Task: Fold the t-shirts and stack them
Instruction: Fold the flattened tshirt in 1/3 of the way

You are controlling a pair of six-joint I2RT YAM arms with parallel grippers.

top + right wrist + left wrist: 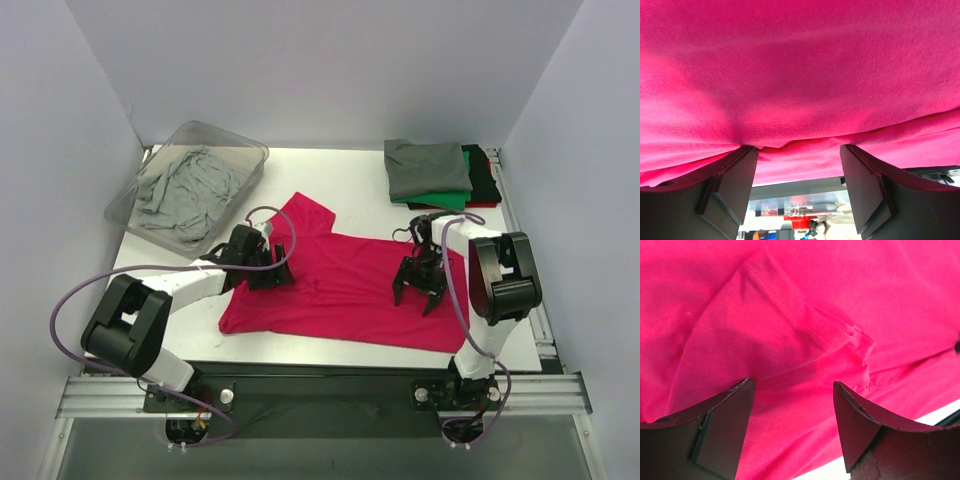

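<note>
A bright magenta-red t-shirt (340, 290) lies spread flat in the middle of the white table, one sleeve pointing to the back. My left gripper (272, 275) sits low over its left side by the sleeve, open; in the left wrist view the gripper (791, 382) has its fingers apart over the sleeve hem seam (790, 320). My right gripper (417, 297) stands on the shirt's right half, open; its wrist view shows the gripper (797, 147) with both tips against the magenta cloth (800, 65) and nothing pinched between them. A folded stack of t-shirts rests at the back right, dark grey (425, 168) on top.
Under the dark grey shirt lie a green one (445, 199) and a black one (487, 175). A clear plastic bin (225, 131) at the back left holds a crumpled light grey shirt (185, 190). White walls close in the left, right and back sides.
</note>
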